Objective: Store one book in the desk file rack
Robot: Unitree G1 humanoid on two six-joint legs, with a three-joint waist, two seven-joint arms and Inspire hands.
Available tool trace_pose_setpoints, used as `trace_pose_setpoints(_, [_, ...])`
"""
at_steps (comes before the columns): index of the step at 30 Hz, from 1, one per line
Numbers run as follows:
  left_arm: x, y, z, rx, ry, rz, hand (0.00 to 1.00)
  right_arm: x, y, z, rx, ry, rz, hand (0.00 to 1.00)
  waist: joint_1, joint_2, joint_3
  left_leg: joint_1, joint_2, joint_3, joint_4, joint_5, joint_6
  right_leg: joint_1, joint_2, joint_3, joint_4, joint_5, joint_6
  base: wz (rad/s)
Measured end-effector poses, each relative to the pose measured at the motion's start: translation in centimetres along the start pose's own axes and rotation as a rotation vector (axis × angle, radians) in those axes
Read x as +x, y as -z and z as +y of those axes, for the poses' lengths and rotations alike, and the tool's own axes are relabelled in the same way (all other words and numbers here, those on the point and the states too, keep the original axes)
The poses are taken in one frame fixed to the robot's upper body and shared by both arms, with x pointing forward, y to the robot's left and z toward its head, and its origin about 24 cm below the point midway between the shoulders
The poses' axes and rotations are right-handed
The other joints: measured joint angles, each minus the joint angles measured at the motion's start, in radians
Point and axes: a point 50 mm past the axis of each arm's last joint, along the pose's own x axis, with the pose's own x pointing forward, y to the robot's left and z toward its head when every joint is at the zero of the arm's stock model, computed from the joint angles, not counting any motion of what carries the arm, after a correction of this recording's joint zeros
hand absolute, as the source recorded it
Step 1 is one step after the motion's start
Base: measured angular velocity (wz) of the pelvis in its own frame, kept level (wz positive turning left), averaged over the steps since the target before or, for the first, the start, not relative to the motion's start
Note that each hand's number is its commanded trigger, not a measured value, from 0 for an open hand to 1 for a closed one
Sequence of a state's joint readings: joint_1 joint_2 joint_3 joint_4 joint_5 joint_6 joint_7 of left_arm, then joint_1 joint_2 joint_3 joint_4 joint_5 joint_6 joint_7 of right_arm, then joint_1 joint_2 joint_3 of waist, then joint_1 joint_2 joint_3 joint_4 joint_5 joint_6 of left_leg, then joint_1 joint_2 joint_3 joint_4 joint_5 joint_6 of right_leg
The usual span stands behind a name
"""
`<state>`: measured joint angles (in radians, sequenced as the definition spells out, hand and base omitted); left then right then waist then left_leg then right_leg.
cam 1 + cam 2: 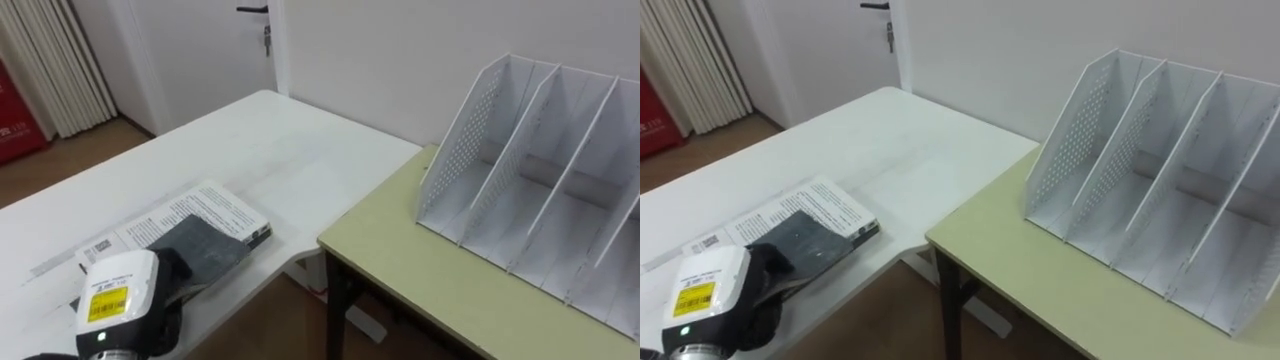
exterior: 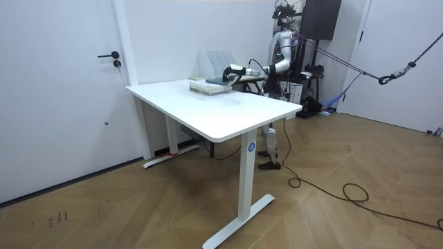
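book (image 1: 215,212): lies on top of a white printed book on the white table (image 1: 250,140), plain dark grey cover up, near the table edge that faces the desk.
left hand (image 1: 172,272): comes in from the lower left and lies over the near end of the book; the wrist housing covers the fingers, so i cannot tell whether they clasp the book or lie loose.
file rack (image 1: 520,190): white, with a perforated end wall, stands on the pale green desk (image 1: 400,250), well apart from the book.
robot: in the room view it stands at the far side of the white table, one arm stretched over the book.
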<state>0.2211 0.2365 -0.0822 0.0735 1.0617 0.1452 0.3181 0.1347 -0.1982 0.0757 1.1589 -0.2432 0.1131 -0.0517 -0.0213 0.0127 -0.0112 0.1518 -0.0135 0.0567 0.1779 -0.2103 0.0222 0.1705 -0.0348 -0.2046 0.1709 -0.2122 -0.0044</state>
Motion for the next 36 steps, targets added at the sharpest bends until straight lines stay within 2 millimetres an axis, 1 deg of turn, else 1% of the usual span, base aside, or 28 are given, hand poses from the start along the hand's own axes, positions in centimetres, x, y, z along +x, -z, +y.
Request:
trace_pose_setpoints(7, [0.0, -0.3, -0.1, -0.006, -0.003, -0.009, 1.0, 0.0, -0.2, -0.1, 0.011, 0.019, -0.006, 0.0, -0.001, 0.005, -0.0004, 0.0, 0.0, -0.002, -0.011, 0.0, 0.0, -0.003, 0.001, 0.0, -0.001, 0.0, 0.0, 0.0])
trace_pose_setpoints(10, [0.1, -0.3, 0.2, -0.049, -0.009, 0.003, 1.0, 0.0, -0.5, -0.2, 0.014, 0.024, -0.014, 0.0, 0.0, 0.005, -0.0008, 0.0, 0.0, -0.002, -0.011, 0.0, -0.001, -0.002, 0.002, 0.0, -0.003, 0.0, 0.0, 0.0])
trace_pose_setpoints(11, [0.3, -0.3, 0.6, -0.058, -0.017, 0.001, 1.0, 0.0, -0.6, -0.3, 0.013, 0.024, -0.018, 0.0, 0.0, 0.006, -0.0007, 0.0, 0.0, -0.002, -0.009, 0.0, 0.0, -0.002, 0.002, 0.0, -0.002, 0.001, 0.0, 0.0])
trace_pose_setpoints(13, [0.5, -0.5, 1.0, -0.123, 0.001, 0.005, 1.0, 0.1, -0.9, -0.3, 0.021, 0.025, -0.031, 0.0, 0.0, 0.006, -0.0005, 0.0, 0.0, -0.002, -0.008, 0.001, 0.0, -0.006, 0.002, 0.0, -0.002, 0.002, 0.0, 0.0])
trace_pose_setpoints(15, [0.9, -0.6, 1.8, -0.253, 0.019, 0.024, 1.0, 0.1, -1.3, -0.3, 0.048, 0.022, -0.057, 0.0, 0.004, 0.006, -0.0003, -0.005, 0.0, -0.002, -0.009, 0.001, 0.0, -0.009, 0.001, -0.001, -0.004, 0.002, 0.0, 0.0])
trace_pose_setpoints(16, [0.9, -0.6, 2.0, -0.278, 0.024, 0.024, 1.0, 0.1, -1.3, -0.3, 0.055, 0.022, -0.062, 0.0, 0.004, 0.006, -0.0003, -0.005, -0.001, -0.002, -0.009, 0.001, 0.0, -0.01, 0.001, -0.002, -0.005, 0.002, 0.0, 0.04])
trace_pose_setpoints(18, [1.1, -0.8, 2.9, -0.381, 0.037, 0.013, 1.0, 0.1, -1.7, -0.3, 0.1, 0.021, -0.072, 0.0, 0.003, 0.005, -0.0001, -0.018, 0.0, -0.005, -0.004, 0.001, 0.0, -0.013, 0.0, -0.008, -0.019, 0.004, 0.002, 0.09])
trace_pose_setpoints(19, [1.2, -0.9, 3.4, -0.408, 0.037, 0.004, 1.0, 0.1, -1.8, -0.3, 0.111, 0.02, -0.076, 0.0, 0.0, 0.003, 0.0014, -0.022, 0.0, -0.006, 0.0, 0.001, 0.0, -0.016, -0.001, -0.011, -0.02, 0.005, 0.003, 0.14])
trace_pose_setpoints(21, [1.3, -2.0, 5.2, -0.535, 0.024, -0.059, 1.0, 0.1, -2.1, -0.4, 0.156, 0.016, -0.092, 0.0, 0.001, 0.0, 0.0047, -0.037, 0.002, -0.012, 0.008, 0.001, 0.001, -0.022, -0.002, -0.019, -0.021, 0.006, 0.003, 0.11])
trace_pose_setpoints(22, [1.2, -2.3, 5.6, -0.574, 0.022, -0.078, 1.0, 0.1, -2.2, -0.4, 0.168, 0.016, -0.099, 0.0, -0.001, 0.0, 0.0067, -0.038, 0.002, -0.013, 0.008, 0.001, 0.001, -0.022, -0.002, -0.02, -0.022, 0.007, 0.003, 0.05])
trace_pose_setpoints(23, [1.2, -3.0, 6.3, -0.653, 0.025, -0.118, 1.0, 0.1, -2.3, -0.3, 0.184, 0.013, -0.114, 0.0, -0.001, 0.0, 0.0101, -0.039, 0.001, -0.015, 0.008, 0.001, 0.001, -0.022, -0.003, -0.021, -0.022, 0.007, 0.004, 0.0])
trace_pose_setpoints(24, [1.0, -3.6, 6.7, -0.732, 0.04, -0.158, 1.0, 0.1, -2.4, -0.2, 0.192, 0.007, -0.124, 0.0, -0.005, 0.002, 0.0113, -0.042, 0.001, -0.015, 0.009, 0.001, 0.001, -0.023, -0.003, -0.022, -0.021, 0.007, 0.004, 0.0])
trace_pose_setpoints(25, [1.0, -3.9, 6.8, -0.773, 0.049, -0.176, 1.0, 0.1, -2.4, -0.1, 0.192, 0.002, -0.126, 0.0, -0.008, 0.002, 0.0119, -0.044, 0.001, -0.016, 0.009, 0.001, 0.001, -0.025, -0.002, -0.023, -0.021, 0.007, 0.004, 0.0])
trace_pose_setpoints(27, [1.0, -4.8, 7.3, -0.905, 0.083, -0.247, 1.0, 0.1, -2.6, 0.0, 0.195, -0.008, -0.139, 0.0, -0.009, 0.0, 0.0185, -0.047, 0.001, -0.013, 0.009, 0.001, 0.001, -0.028, 0.001, -0.02, -0.02, 0.009, 0.001, -0.05])
trace_pose_setpoints(28, [1.1, -5.0, 7.4, -0.93, 0.09, -0.26, 1.0, 0.1, -2.7, 0.0, 0.195, -0.011, -0.142, 0.0, -0.009, -0.001, 0.0192, -0.048, 0.001, -0.011, 0.009, 0.001, 0.001, -0.03, 0.002, -0.018, -0.02, 0.01, 0.001, -0.08])
trace_pose_setpoints(29, [1.1, -5.2, 7.6, -0.98, 0.106, -0.284, 1.0, 0.1, -2.7, 0.0, 0.201, -0.018, -0.144, 0.0, -0.008, 0.001, 0.0178, -0.052, 0.002, -0.006, 0.01, 0.001, 0.0, -0.035, 0.003, -0.017, -0.021, 0.011, -0.002, -0.09])
trace_pose_setpoints(30, [1.1, -5.5, 8.0, -1.017, 0.119, -0.315, 1.0, 0.1, -2.6, 0.0, 0.212, -0.022, -0.147, 0.0, -0.008, -0.003, 0.021, -0.056, 0.003, -0.004, 0.009, 0.001, 0.0, -0.04, 0.004, -0.016, -0.021, 0.012, -0.003, -0.08])
trace_pose_setpoints(31, [1.1, -5.7, 8.2, -1.031, 0.123, -0.331, 1.0, 0.1, -2.5, 0.0, 0.218, -0.024, -0.146, 0.0, -0.007, 0.0, 0.0198, -0.057, 0.003, -0.004, 0.009, 0.001, 0.0, -0.042, 0.004, -0.016, -0.021, 0.012, -0.003, -0.04])
trace_pose_setpoints(34, [0.9, -6.4, 9.4, -1.126, 0.128, -0.423, 1.0, 0.1, -2.3, 0.1, 0.225, -0.028, -0.145, 0.0, -0.005, -0.002, 0.0212, -0.059, 0.003, -0.004, 0.009, 0.001, 0.0, -0.046, 0.004, -0.01, -0.021, 0.012, -0.004, -0.04])
trace_pose_setpoints(36, [1.1, -7.0, 10.1, -1.248, 0.153, -0.5, 1.0, 0.1, -2.5, 0.3, 0.255, -0.041, -0.154, 0.0, -0.004, -0.007, 0.0224, -0.061, 0.005, -0.002, 0.009, 0.001, 0.0, -0.05, 0.004, -0.008, -0.018, 0.012, -0.003, 0.0])
